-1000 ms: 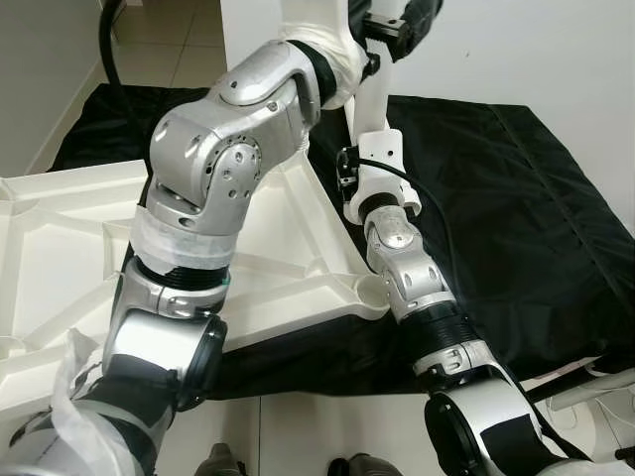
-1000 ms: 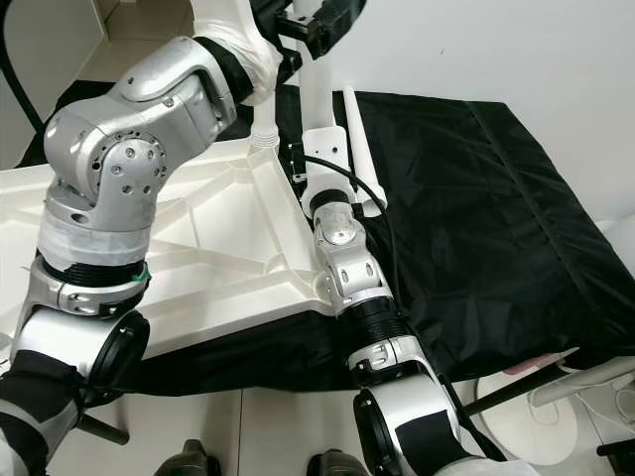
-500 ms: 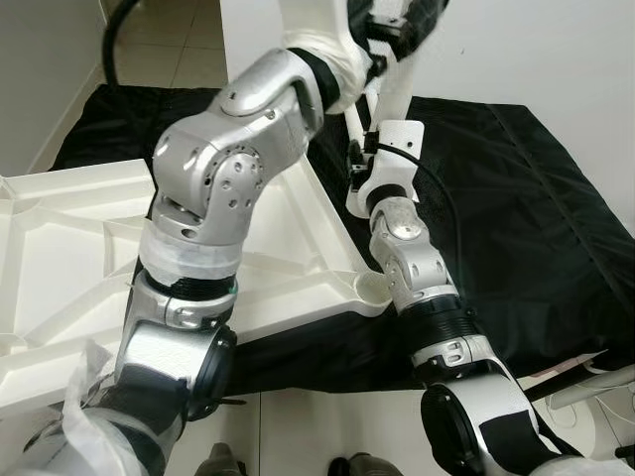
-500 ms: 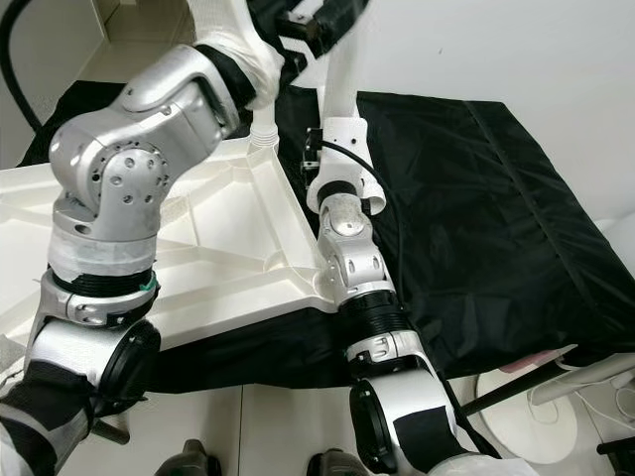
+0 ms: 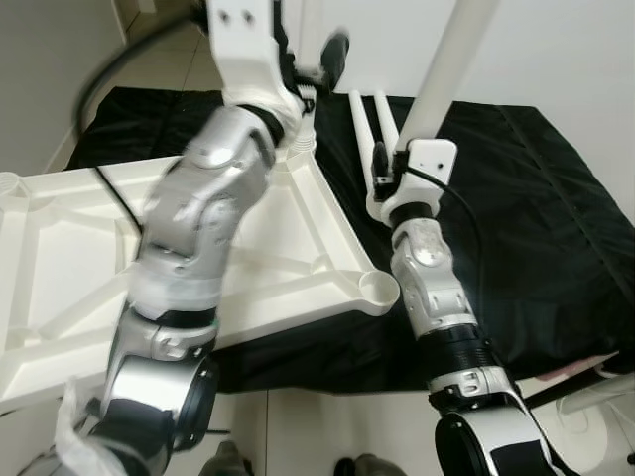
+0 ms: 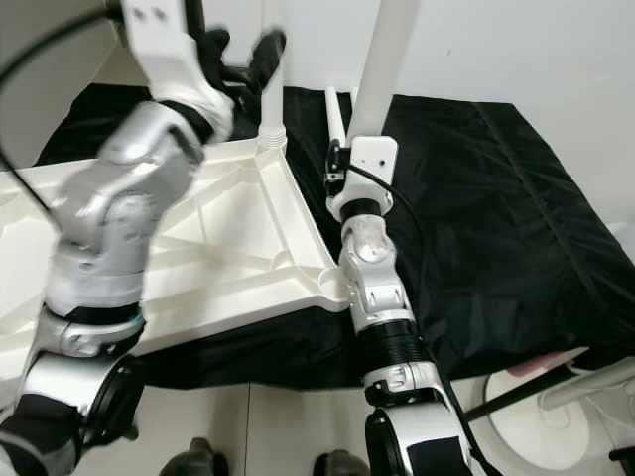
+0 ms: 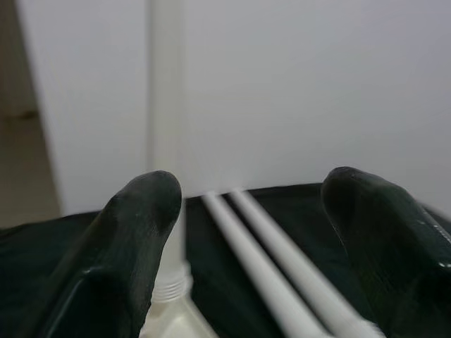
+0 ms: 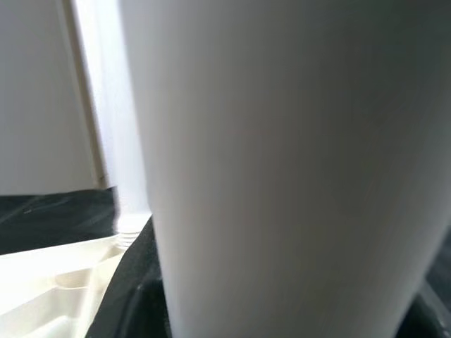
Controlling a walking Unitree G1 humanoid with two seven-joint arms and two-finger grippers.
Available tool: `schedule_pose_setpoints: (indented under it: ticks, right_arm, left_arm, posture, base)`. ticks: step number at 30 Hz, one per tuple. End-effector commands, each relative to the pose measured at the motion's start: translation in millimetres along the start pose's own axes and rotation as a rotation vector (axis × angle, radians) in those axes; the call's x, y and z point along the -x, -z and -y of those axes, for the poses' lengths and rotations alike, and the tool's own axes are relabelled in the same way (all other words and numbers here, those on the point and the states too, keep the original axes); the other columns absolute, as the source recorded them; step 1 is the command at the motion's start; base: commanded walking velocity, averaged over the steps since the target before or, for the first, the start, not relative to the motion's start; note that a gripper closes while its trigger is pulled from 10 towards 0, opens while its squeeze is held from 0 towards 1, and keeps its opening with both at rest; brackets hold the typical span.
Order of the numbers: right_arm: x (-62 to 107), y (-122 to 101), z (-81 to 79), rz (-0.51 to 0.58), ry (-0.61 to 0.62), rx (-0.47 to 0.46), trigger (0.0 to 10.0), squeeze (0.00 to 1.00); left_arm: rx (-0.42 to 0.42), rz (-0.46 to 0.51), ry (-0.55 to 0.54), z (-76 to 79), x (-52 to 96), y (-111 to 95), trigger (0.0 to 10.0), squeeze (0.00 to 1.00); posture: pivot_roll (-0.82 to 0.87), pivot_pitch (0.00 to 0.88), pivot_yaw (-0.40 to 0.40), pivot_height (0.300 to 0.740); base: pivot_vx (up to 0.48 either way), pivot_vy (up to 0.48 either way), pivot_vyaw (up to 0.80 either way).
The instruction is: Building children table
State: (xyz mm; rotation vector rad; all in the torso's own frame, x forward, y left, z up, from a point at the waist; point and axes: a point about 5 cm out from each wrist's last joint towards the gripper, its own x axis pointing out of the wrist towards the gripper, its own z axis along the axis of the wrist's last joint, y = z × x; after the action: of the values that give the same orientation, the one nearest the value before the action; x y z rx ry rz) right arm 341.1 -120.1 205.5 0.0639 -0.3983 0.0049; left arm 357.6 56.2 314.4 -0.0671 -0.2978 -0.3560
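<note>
The white tabletop [image 5: 60, 268] lies upside down on the black cloth [image 5: 536, 218], one table leg [image 6: 270, 89] upright in its far corner socket. The right end effector [image 5: 401, 157] grips a second leg [image 5: 451, 59], tilted nearly upright. The left end effector [image 7: 261, 232] is released beside the fitted leg. Two spare legs [image 5: 372, 124] lie flat, pointing away.

Bg: plain white wall [image 5: 556, 50] across the back, evenly lit, no hard shadows. Floor is pale tile [image 5: 164, 59] w/ thin grout lines, beige tint at upper left, whiter near the bottom edge [image 5: 317, 426]. Big black cloth [image 5: 526, 228] (slightly creased, seams visible) spread flat over a table, reaching up to the wall. Grey-white vertical surface [image 5: 40, 79] on the far left, prob. a wall or door panel. At lower right, white rounded base w/ dark rod [image 6: 536, 397], can't tell what it is.
</note>
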Motion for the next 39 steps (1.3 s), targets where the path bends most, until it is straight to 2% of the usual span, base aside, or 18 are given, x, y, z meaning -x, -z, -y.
schedule_pose_setpoints:
  ticks: [1, 2, 3, 4, 8, 9, 10, 11, 12, 13, 14, 17, 18, 21, 23, 25, 32, 39]
  right_arm:
    - [5.4, -6.6, 5.9, 0.06, 0.008, 0.004, 10.0, 0.0]
    - [12.8, -6.5, 7.3, 0.079, -0.006, 0.019, 10.0, 0.0]
    - [12.8, -6.5, 7.3, 0.079, -0.006, 0.019, 10.0, 0.0]
    - [19.2, -4.7, 8.8, 0.085, -0.015, 0.034, 10.0, 0.0]
    - [23.5, -3.2, 10.0, 0.085, -0.02, 0.038, 10.0, 0.0]
    - [26.5, -1.2, 10.1, 0.081, -0.03, 0.052, 10.0, 0.0]
    - [28.3, 0.4, 10.0, 0.078, -0.043, 0.065, 10.0, 0.0]
    - [28.3, 0.4, 10.0, 0.078, -0.043, 0.065, 10.0, 0.0]
    - [27.9, 1.0, 11.8, 0.078, -0.051, 0.083, 10.0, 0.0]
    - [27.9, 1.0, 11.8, 0.078, -0.051, 0.083, 10.0, 0.0]
    - [27.0, -0.2, 14.2, 0.08, -0.049, 0.083, 10.0, 0.0]
    - [26.1, -0.9, 16.0, 0.082, -0.045, 0.086, 10.0, 0.0]
    - [24.0, -3.1, 18.6, 0.087, -0.034, 0.083, 10.0, 0.0]
    - [22.4, -5.0, 19.7, 0.091, -0.033, 0.085, 10.0, 0.0]
    - [22.9, -6.7, 19.5, 0.095, -0.034, 0.086, 10.0, 0.0]
    - [23.6, -8.0, 19.0, 0.096, -0.037, 0.084, 10.0, 0.0]
    - [23.2, -7.0, 19.4, 0.085, -0.032, 0.074, 10.0, 0.0]
    - [19.8, -7.2, 17.7, 0.085, -0.037, 0.073, 10.0, 0.0]
  left_arm:
    - [-0.103, -0.003, -0.018, 0.0, -13.6, 9.7, 10.0, 0.0]
    - [-0.129, -0.019, -0.062, -2.6, -25.8, 18.9, 10.0, 0.0]
    - [-0.129, -0.019, -0.062, -2.6, -25.8, 18.9, 10.0, 0.0]
    - [-0.155, -0.059, -0.101, -2.0, -35.5, 27.6, 10.0, 0.0]
    - [-0.183, -0.085, -0.117, 0.5, -41.4, 32.6, 10.0, 0.0]
    - [-0.233, -0.101, -0.122, 4.3, -44.3, 35.5, 10.0, 0.0]
    - [-0.344, -0.013, -0.181, -21.1, -11.1, 34.3, 10.0, 0.0]
    - [-0.344, -0.013, -0.181, -21.1, -11.1, 34.3, 10.0, 0.0]
    - [-0.458, 0.093, -0.223, -34.5, 50.7, 26.2, 10.0, 0.0]
    - [-0.458, 0.093, -0.223, -34.5, 50.7, 26.2, 10.0, 0.0]
    - [-0.449, 0.124, -0.222, -35.6, 63.4, 23.7, 10.0, 0.0]
    - [-0.409, 0.134, -0.212, -36.3, 61.8, 24.2, 10.0, 0.0]
    - [-0.358, 0.171, -0.179, -37.0, 58.7, 25.0, 10.0, 0.0]
    - [-0.32, 0.207, -0.164, -35.5, 56.8, 31.9, 10.0, 0.0]
    - [-0.255, 0.243, -0.153, -36.3, 53.2, 37.9, 10.0, 0.0]
    - [-0.229, 0.241, -0.148, -36.3, 54.3, 39.5, 10.0, 0.0]
    - [-0.219, 0.194, -0.149, -37.4, 69.0, 33.4, 10.0, 0.0]
    - [-0.221, 0.227, -0.138, -45.6, 58.9, 30.6, 10.0, 0.0]
  posture:
    - [0.0, 0.016, 0.035, 0.74]
    - [-0.01, 0.01, 0.046, 0.74]
    - [-0.01, 0.01, 0.046, 0.74]
    - [-0.02, 0.004, 0.053, 0.74]
    - [-0.02, 0.0, 0.06, 0.74]
    - [-0.04, 0.0, 0.088, 0.74]
    - [-0.06, 0.0, 0.114, 0.74]
    - [-0.06, 0.0, 0.114, 0.74]
    - [-0.07, 0.0, 0.132, 0.74]
    - [-0.07, 0.0, 0.132, 0.74]
    - [-0.07, 0.0, 0.133, 0.74]
    - [-0.08, 0.0, 0.132, 0.74]
    - [-0.09, 0.0, 0.131, 0.74]
    - [-0.09, 0.0, 0.12, 0.74]
    - [-0.09, 0.0, 0.116, 0.74]
    - [-0.09, 0.0, 0.108, 0.74]
    - [-0.07, 0.0, 0.09, 0.74]
    - [-0.06, 0.003, 0.087, 0.74]
  base:
    - [0.0, 0.0, 0.0]
    - [0.0, 0.0, 0.0]
    - [0.0, 0.0, 0.0]
    - [0.0, 0.0, 0.0]
    - [0.0, 0.0, 0.0]
    - [0.0, 0.0, 0.0]
    - [0.0, 0.0, 0.0]
    - [0.0, 0.0, 0.0]
    - [0.0, 0.0, 0.0]
    - [0.0, 0.0, 0.0]
    - [0.0, 0.0, 0.0]
    - [0.0, 0.0, 0.0]
    - [0.0, 0.0, 0.0]
    - [0.0, 0.0, 0.0]
    - [0.0, 0.0, 0.0]
    - [0.0, 0.0, 0.0]
    - [0.0, 0.0, 0.0]
    - [0.0, 0.0, 0.0]
